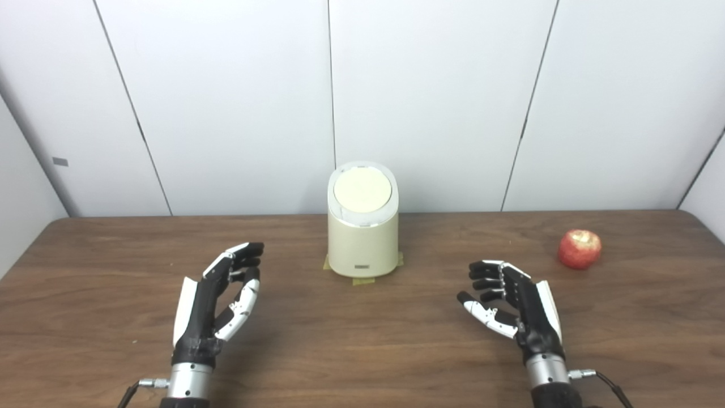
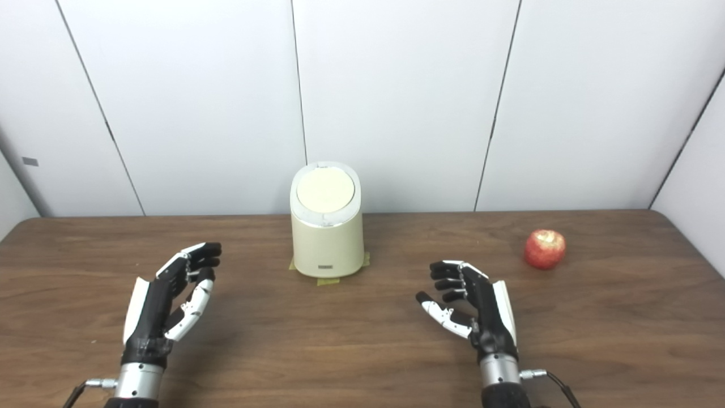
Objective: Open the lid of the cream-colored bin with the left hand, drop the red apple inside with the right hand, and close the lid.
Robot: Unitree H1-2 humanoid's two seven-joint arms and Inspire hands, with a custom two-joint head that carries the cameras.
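Waiting with both our left hand and right hand part open and empty, we see nothing done: lid shut on the cream-colored bin ahead between them, red apple untouched beyond our right hand.

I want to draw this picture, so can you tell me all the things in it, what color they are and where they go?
bin: one, cream, middle of the table toward the back, lid shut
tape: yellowish bits, under the bin's base
apple: one, red, on the table at the right
table: one, dark brown wood
wall: white panels, behind the table
left hand: one, black and white, part open, front left
right hand: one, black and white, part open, front right
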